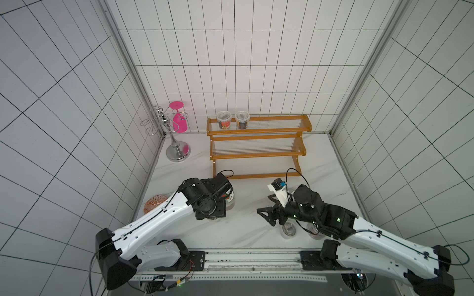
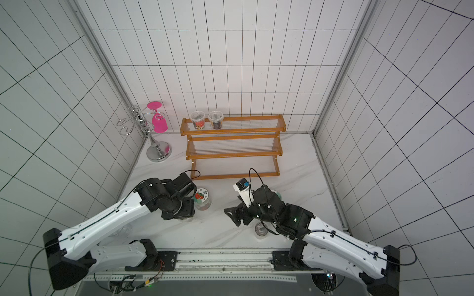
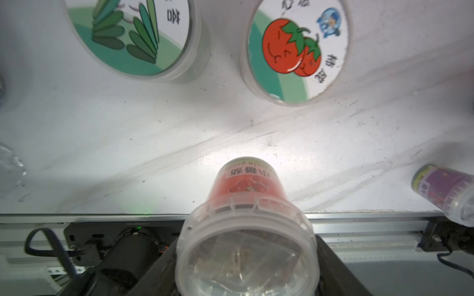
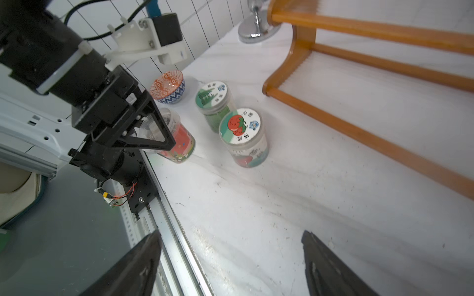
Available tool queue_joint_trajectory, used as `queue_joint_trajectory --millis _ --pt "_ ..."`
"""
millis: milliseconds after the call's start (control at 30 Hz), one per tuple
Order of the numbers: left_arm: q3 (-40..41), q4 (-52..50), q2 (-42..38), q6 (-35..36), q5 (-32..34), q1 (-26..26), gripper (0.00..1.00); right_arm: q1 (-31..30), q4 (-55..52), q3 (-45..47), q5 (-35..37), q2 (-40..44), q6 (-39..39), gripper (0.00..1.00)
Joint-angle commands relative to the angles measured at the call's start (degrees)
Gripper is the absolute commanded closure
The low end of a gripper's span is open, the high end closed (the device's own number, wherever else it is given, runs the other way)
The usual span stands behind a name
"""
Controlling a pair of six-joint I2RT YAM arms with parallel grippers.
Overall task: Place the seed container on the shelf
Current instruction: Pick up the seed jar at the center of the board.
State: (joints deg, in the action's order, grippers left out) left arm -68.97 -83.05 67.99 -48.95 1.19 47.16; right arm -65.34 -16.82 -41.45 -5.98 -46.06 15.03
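My left gripper (image 3: 247,269) is shut on the seed container (image 3: 247,230), a clear plastic tub with a red label and a clear lid. In the right wrist view the container (image 4: 179,143) leans between the black fingers (image 4: 154,133), low over the table near its front edge. In both top views the left wrist covers it. The shelf (image 1: 259,133) (image 2: 232,132) stands at the back wall, well beyond it. My right gripper (image 1: 264,210) (image 4: 230,235) hangs open over bare table and holds nothing.
Two lidded jars stand just behind the held container, one with a tomato lid (image 3: 297,51) (image 4: 243,138), one with a leaf lid (image 3: 133,36). Two tubs (image 1: 224,120) (image 1: 242,119) sit on the shelf's top tier. A wire stand (image 1: 177,151), a patterned bowl (image 4: 168,87) and a purple-labelled tub (image 3: 446,194) are nearby.
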Motion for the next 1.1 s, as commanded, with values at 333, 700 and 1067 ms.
queue_joint_trajectory --millis 333,700,1067 --pt "-34.71 -18.87 13.99 15.39 -2.59 -1.72 0.46 -0.48 21.46 1.36 -4.67 -1.71 -28.71 0.03" --pt "-41.30 -18.90 19.08 16.78 -5.47 -1.23 0.48 -0.48 31.54 -4.95 -9.57 -14.42 -28.40 0.03" --pt "-42.78 -18.76 20.41 15.60 -9.02 -1.01 0.48 -0.52 38.52 -5.98 -7.19 -20.22 -30.01 0.06"
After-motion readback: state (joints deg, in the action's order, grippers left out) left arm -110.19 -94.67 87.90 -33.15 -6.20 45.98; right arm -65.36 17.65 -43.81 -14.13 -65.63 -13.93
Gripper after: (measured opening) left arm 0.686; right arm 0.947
